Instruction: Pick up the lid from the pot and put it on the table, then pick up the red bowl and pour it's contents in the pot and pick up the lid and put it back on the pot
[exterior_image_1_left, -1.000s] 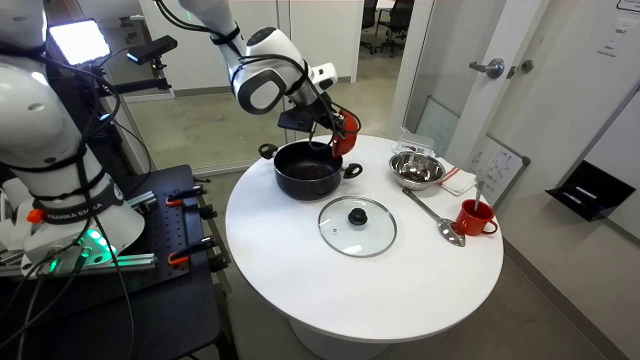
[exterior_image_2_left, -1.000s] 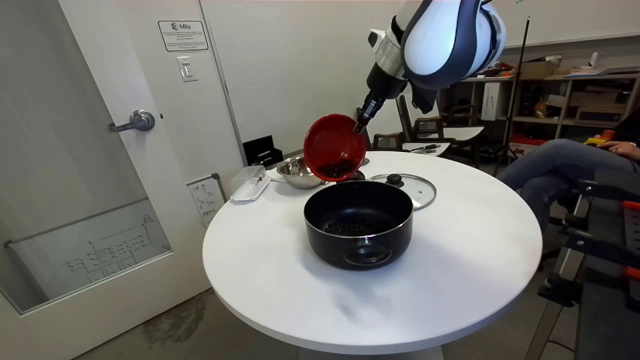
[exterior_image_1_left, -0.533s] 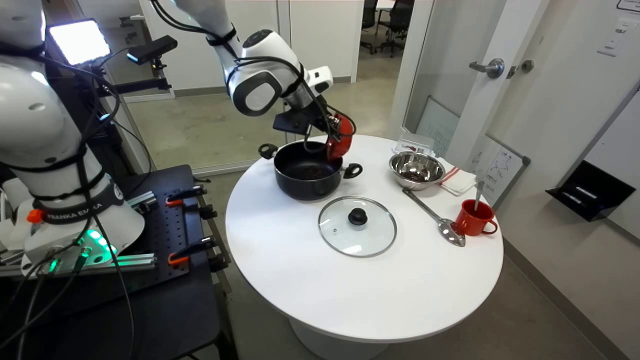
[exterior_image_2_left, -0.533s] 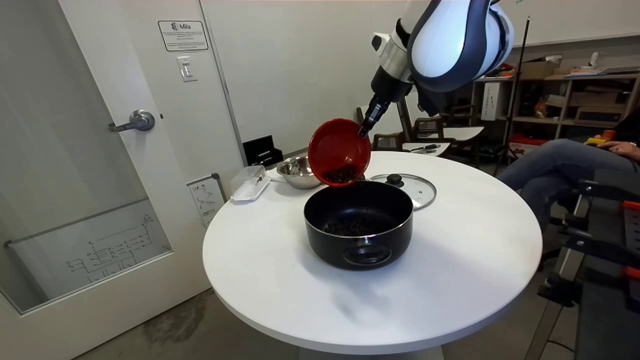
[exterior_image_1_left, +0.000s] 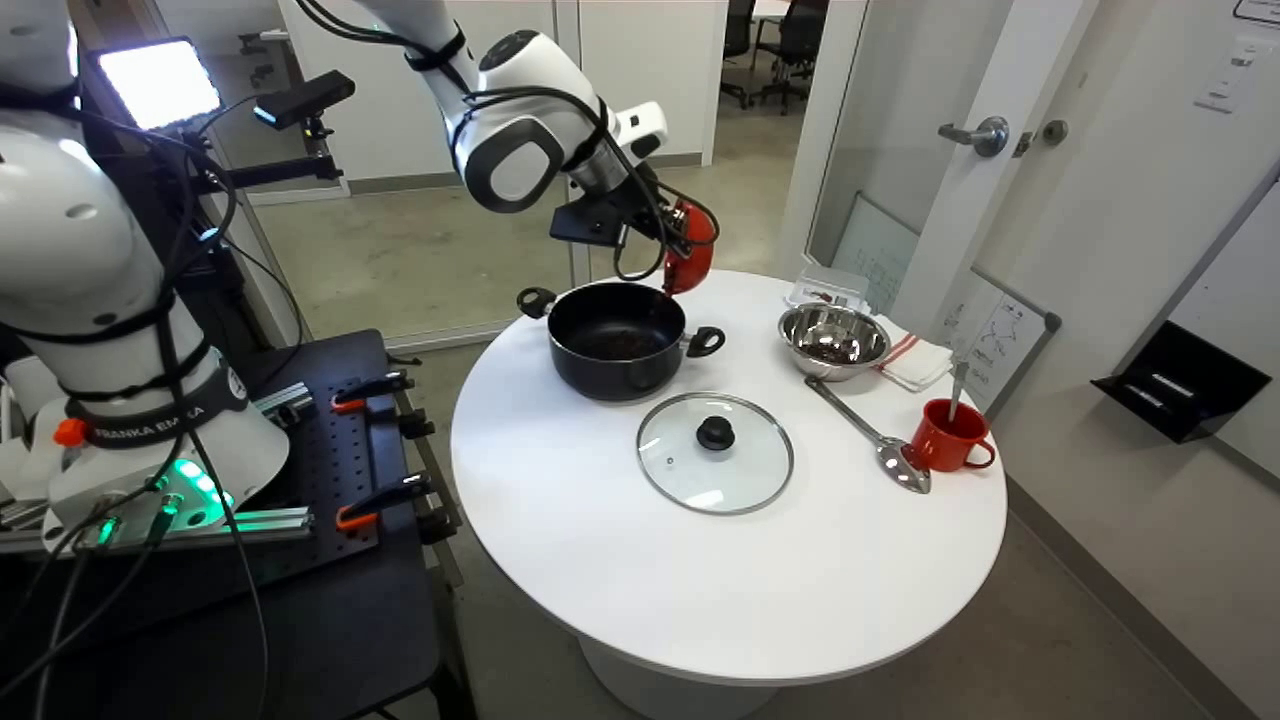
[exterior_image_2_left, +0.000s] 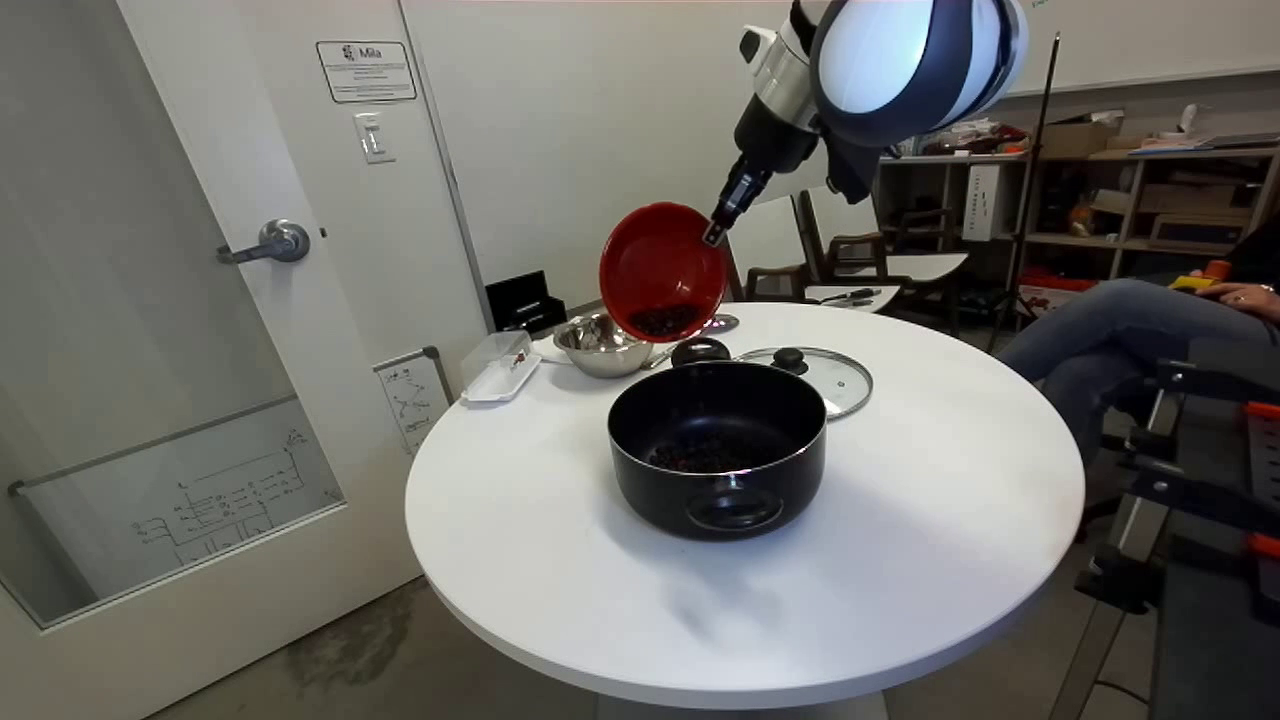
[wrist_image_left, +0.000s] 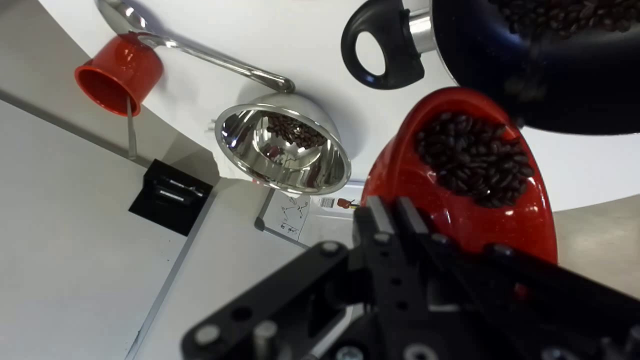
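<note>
The fingers (wrist_image_left: 382, 216) pinched the red bowl (wrist_image_left: 467, 226) by its probably stiff, slick rim, beans (wrist_image_left: 474, 161) weighting it beyond them.

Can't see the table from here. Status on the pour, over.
Hand shut on red bowl, at the rim. Bowl tipped toward pot, dark beans in both. Lid on table; no obstacle seen between bowl and pot.

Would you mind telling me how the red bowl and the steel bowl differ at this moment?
The red bowl is glossy red, while the steel bowl is mirror-like silver. The red bowl is steeply tilted; the steel bowl sits upright. The red bowl is held by the gripper above the table, whereas the steel bowl rests on it. Both are round and have dark beans inside.
</note>
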